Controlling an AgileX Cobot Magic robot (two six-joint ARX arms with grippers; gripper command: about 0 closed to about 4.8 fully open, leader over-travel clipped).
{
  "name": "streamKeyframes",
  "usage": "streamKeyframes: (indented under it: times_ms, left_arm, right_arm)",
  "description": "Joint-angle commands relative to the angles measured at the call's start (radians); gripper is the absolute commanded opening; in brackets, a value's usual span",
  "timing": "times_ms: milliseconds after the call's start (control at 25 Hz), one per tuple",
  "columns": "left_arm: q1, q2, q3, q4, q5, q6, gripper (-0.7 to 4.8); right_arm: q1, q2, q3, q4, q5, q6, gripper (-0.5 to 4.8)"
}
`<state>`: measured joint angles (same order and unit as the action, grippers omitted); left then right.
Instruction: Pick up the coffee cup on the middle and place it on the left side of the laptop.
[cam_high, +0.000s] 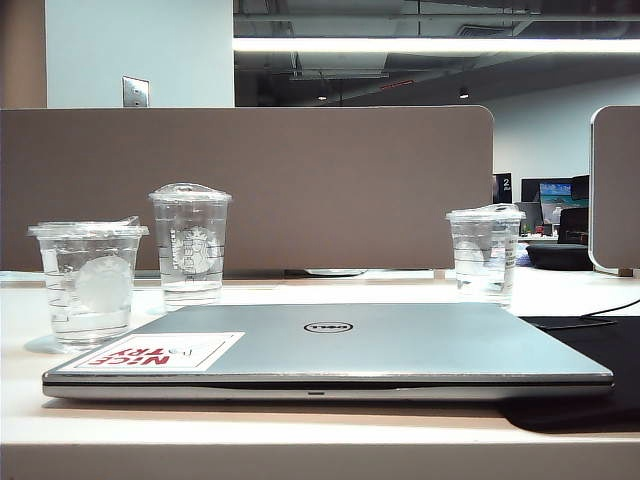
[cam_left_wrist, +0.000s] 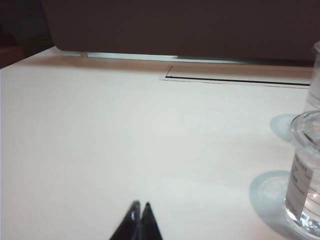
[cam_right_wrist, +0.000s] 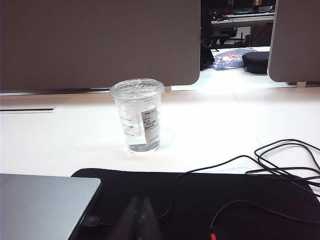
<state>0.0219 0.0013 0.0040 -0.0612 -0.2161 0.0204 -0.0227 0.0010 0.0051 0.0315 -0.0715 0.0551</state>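
A tall domed cup (cam_high: 190, 245) is standing on the white desk (cam_high: 300, 432) before the brown partition (cam_high: 300, 180). A lined cup (cam_right_wrist: 138, 116) is sitting well apart to the right, beyond a black mat (cam_right_wrist: 210, 205) where black cables (cam_right_wrist: 280, 160) are lying, one running off onto the desk.

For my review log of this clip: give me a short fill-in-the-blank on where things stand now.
1. The coffee cup stands at the laptop's ____ side in the exterior view.
2. The laptop's lid is ____.
3. The left gripper's fingers are ____.
4. The right gripper hovers over a black ____.

Missing: left; closed; shut; mat
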Motion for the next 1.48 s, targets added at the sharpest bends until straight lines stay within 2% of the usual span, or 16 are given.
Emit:
streamKeyframes:
  times_ms: [40, 160, 521, 1482]
  left_arm:
    - [0.001, 0.0, 0.003, 0.002, 0.062, -0.013, -0.05]
    - [0.001, 0.0, 0.003, 0.002, 0.133, -0.013, -0.05]
    - [0.002, 0.0, 0.003, 0.003, 0.172, -0.032, -0.05]
    - [0.002, 0.0, 0.003, 0.002, 0.172, -0.029, -0.05]
  right_arm:
    - [-0.001, -0.002, -0.004, 0.017, 0.002, -0.003, -0.05]
    - [-0.001, -0.002, -0.004, 0.017, 0.002, -0.003, -0.05]
    - [-0.001, -0.002, -0.004, 0.017, 0.002, -0.003, -0.05]
    - [-0.001, -0.002, -0.004, 0.017, 0.002, -0.003, -0.05]
